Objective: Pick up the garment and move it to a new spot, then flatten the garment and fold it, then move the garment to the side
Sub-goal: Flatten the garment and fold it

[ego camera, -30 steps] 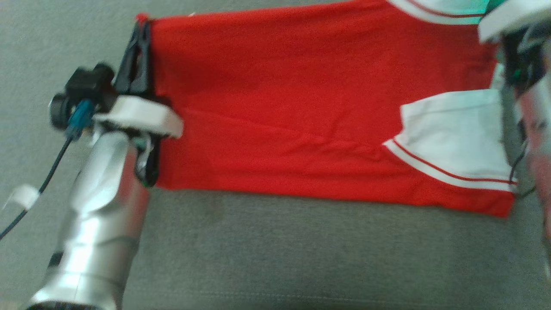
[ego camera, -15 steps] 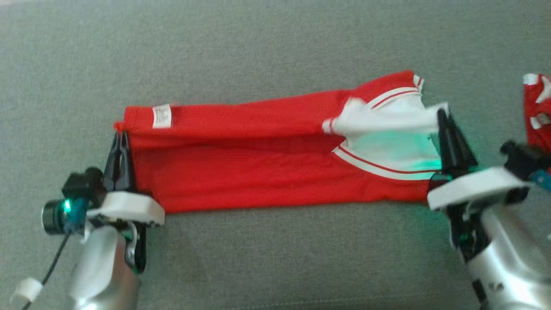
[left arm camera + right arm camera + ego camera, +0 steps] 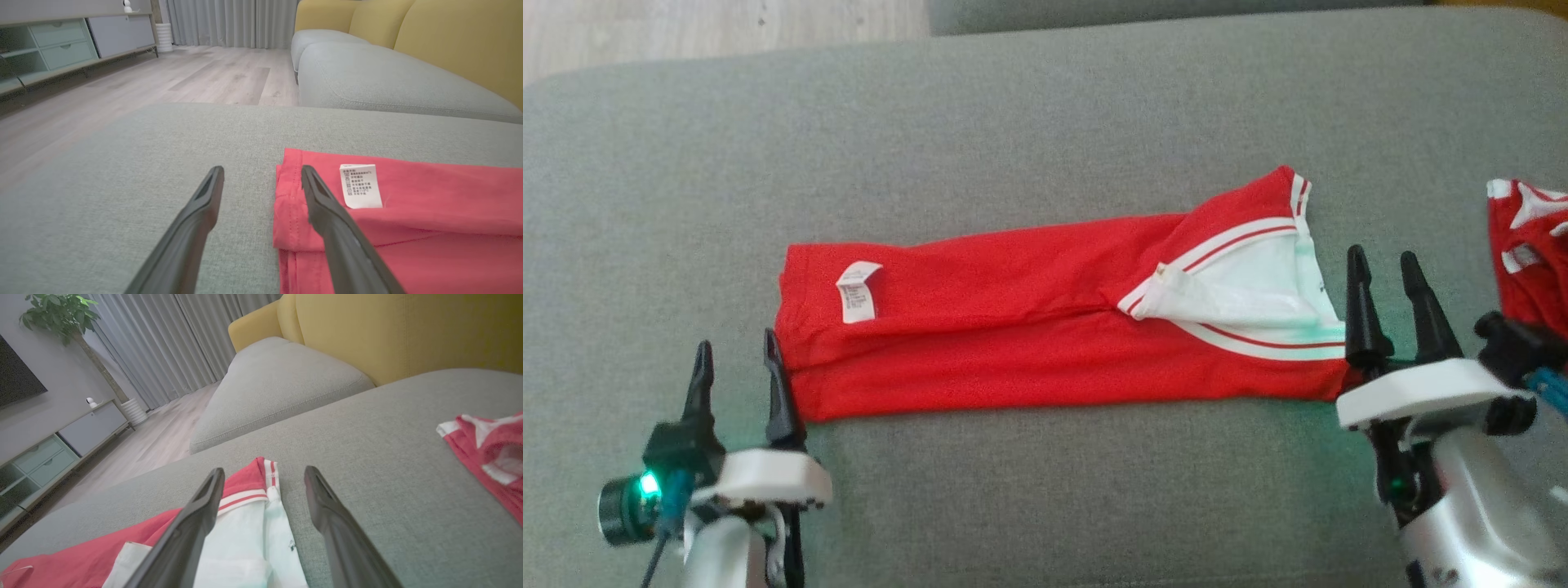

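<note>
Grey sofa cushion (image 3: 1045,122) carried the red garment (image 3: 1013,359) near its middle, lying as a long narrow band, folded lengthwise. By my judgement the flattening and a first fold were done; more folding and the move aside remained. The left gripper (image 3: 736,343) and right gripper (image 3: 1382,255) had fingers wide apart, holding nothing, one at each end.

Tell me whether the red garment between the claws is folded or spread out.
Folded: the red garment with white trim lies as a narrow strip on the grey cushion, one layer doubled lengthwise over another.
</note>
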Available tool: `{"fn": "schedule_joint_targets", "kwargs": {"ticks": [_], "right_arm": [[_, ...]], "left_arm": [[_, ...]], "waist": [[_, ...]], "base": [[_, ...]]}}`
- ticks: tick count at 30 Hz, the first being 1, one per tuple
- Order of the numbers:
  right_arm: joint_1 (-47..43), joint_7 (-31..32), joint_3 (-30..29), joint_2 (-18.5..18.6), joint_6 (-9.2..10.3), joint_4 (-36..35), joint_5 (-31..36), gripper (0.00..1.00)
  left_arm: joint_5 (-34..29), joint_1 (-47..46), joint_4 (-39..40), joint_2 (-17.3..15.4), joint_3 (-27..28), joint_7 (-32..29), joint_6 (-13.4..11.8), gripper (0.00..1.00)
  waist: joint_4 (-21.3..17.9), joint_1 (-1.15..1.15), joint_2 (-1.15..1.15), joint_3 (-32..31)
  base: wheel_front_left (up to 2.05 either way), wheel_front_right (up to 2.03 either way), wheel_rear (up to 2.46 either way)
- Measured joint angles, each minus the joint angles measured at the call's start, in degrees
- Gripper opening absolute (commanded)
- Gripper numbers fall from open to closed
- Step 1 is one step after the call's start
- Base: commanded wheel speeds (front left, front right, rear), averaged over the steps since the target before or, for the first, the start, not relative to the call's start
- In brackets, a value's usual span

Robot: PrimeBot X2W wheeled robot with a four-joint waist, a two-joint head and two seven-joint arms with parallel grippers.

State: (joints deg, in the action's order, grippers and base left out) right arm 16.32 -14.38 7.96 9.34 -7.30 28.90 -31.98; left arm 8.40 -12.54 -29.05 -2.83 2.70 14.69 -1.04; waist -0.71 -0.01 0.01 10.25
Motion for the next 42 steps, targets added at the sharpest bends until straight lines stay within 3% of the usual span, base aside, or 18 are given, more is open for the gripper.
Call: {"fn": "schedule_joint_targets", "kwargs": {"ticks": [6, 10, 15, 23, 34, 42], "right_arm": [[-4.7, 0.0, -5.6, -4.9, 0.0, -2.2, 11.5, 1.0], [-8.1, 0.0, -7.1, -5.7, 0.0, -2.2, 15.5, 1.0], [-11.0, 0.0, -7.8, -6.5, 0.0, -0.5, 15.2, 1.0], [-11.8, 0.0, -7.4, -6.6, 0.0, 2.1, 13.5, 1.0], [5.7, 0.0, -9.6, -6.3, 0.0, 16.1, 17.6, 1.0], [10.3, -0.5, -14.3, -4.9, 0.0, 27.4, 20.7, 1.0]], "left_arm": [[-1.9, 6.3, 4.7, 0.2, -0.7, 0.0, -1.0, 1.0], [-2.2, 10.1, 6.0, 0.2, -2.1, 0.0, -1.5, 1.0], [-1.8, 14.7, 7.7, 0.2, -6.4, 0.0, -2.1, 1.0], [-0.5, 16.6, 8.5, 0.2, -8.4, 0.0, -3.0, 1.0], [2.1, 11.8, 7.2, 0.2, -11.3, 0.0, -3.1, 1.0], [3.7, 11.0, 6.6, 0.2, -12.2, 0.0, -3.6, 1.0]], "waist": [[0.7, 0.0, 0.0, -3.2], [1.2, 0.0, 0.0, -5.6], [1.7, 0.0, 0.0, -8.9], [2.8, 0.0, 0.0, -9.2], [4.8, 0.02, 0.0, -2.3], [7.2, 0.01, 0.0, 1.3]], "base": [[0.0, 0.0, 0.0], [0.0, 0.0, 0.0], [0.0, 0.0, 0.0], [0.0, 0.0, 0.0], [0.0, 0.0, 0.0], [0.0, 0.0, 0.0]]}}
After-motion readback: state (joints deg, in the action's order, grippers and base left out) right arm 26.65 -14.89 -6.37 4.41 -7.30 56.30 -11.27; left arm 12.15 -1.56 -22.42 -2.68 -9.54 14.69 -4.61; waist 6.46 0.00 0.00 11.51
